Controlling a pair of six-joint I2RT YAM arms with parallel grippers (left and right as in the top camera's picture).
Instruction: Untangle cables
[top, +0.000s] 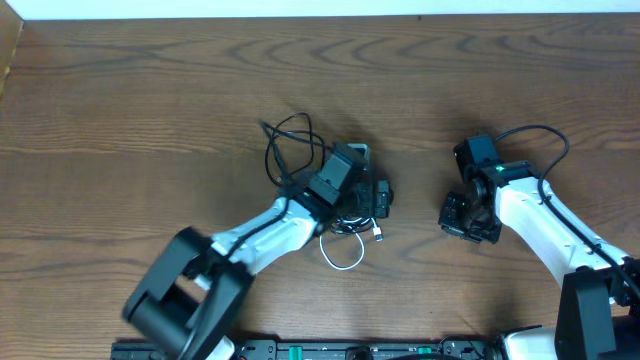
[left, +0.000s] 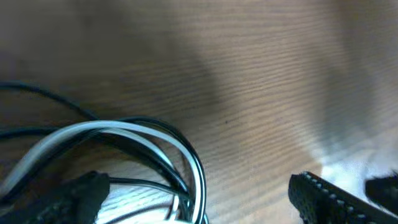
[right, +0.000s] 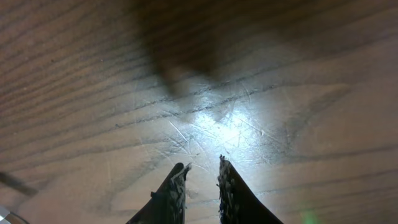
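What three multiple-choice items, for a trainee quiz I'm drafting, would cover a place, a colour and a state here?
1. The right gripper is above: A the cable bundle; B the bare brown wooden table; C a tray.
2. The thin flexible cable loop nearest the arm bases is: A white; B red; C yellow.
3. The left gripper is: A wide open; B clamped shut; C out of view.
Key: B, its wrist view shows only wood; A, the overhead view shows it white, near the thin black cable; A, a broad gap separates its fingers.
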